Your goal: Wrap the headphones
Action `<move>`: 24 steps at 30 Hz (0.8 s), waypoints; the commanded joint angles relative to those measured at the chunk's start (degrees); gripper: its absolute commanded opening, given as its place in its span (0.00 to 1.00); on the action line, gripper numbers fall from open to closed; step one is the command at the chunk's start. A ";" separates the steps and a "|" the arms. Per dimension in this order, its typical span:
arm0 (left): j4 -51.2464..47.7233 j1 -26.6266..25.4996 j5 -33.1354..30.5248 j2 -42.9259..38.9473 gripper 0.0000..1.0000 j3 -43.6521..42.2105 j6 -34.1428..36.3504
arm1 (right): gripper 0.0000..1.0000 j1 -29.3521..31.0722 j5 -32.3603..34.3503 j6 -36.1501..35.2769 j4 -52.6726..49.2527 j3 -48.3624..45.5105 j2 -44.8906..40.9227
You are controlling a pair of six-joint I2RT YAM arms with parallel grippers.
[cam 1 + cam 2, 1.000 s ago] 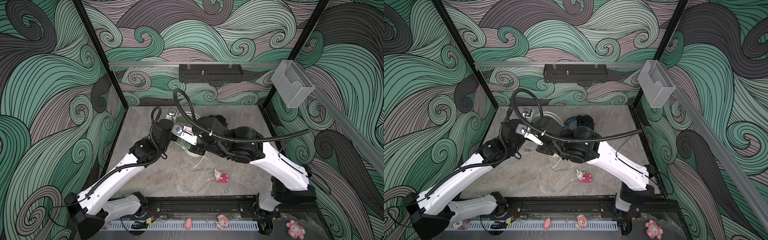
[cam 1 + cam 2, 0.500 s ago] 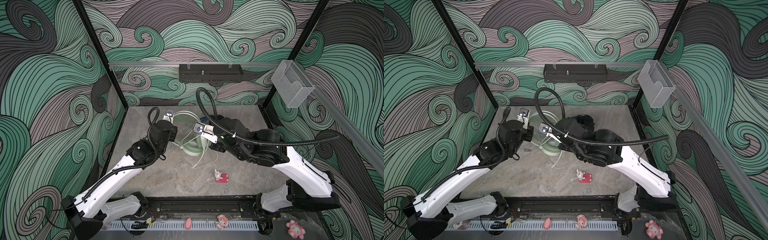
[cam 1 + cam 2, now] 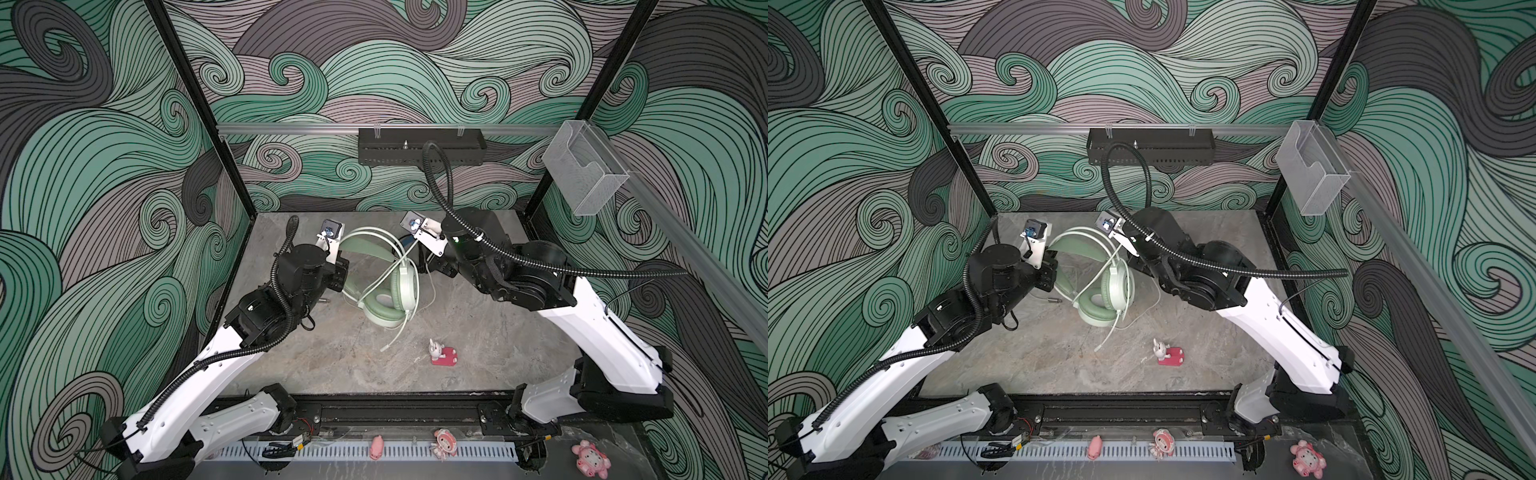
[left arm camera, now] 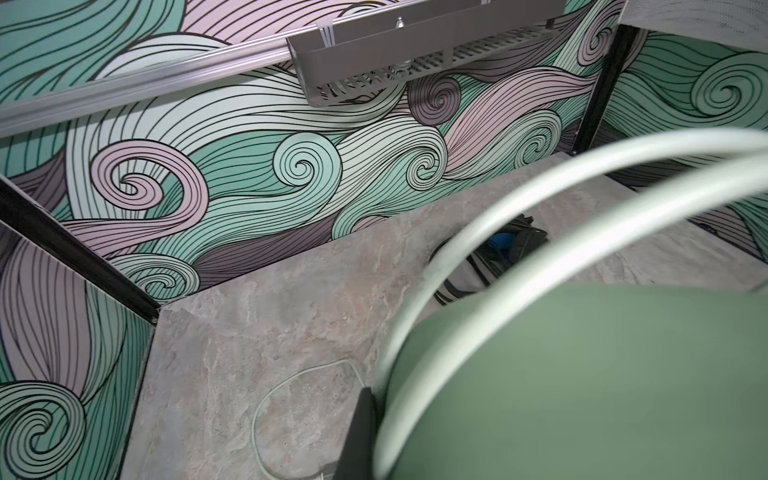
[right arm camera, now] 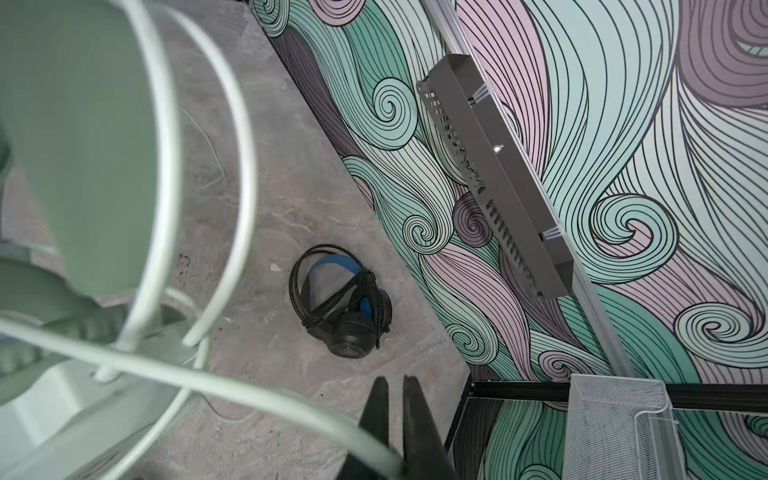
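Grey marble-look counter (image 3: 324,365) is carrying the black headset. Pale mint-green over-ear headset (image 3: 401,286) is held up above mid-counter, with the left hand (image 3: 341,272) clamping its headband side. Black headset with blue inner band (image 5: 345,303) is lying near the back wall and looks already wrapped. Right hand (image 5: 395,381) is pinching the whitish cable (image 3: 397,332), jaws nearly together. Advice: be keeping tension while looping round the headband, and be watching the free plug end (image 3: 384,349) for snagging.

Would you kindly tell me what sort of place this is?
Probably a robot test cell: the left arm and right arm sit on a black rail at a stone-look tabletop, boxed in by wave-patterned panels, with a mint headset as the work piece.
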 commanded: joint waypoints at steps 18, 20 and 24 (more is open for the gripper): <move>2.38 0.11 14.17 0.13 0.00 14.84 -20.24 | 0.17 -17.23 -28.17 20.73 22.74 -19.56 -9.13; 2.77 0.11 15.08 0.59 0.00 15.89 -21.11 | 0.18 -18.21 -31.99 22.47 26.35 -22.79 -10.03; 3.87 0.10 16.67 1.16 0.00 17.63 -23.33 | 0.26 -18.97 -39.71 24.77 36.01 -30.22 -12.82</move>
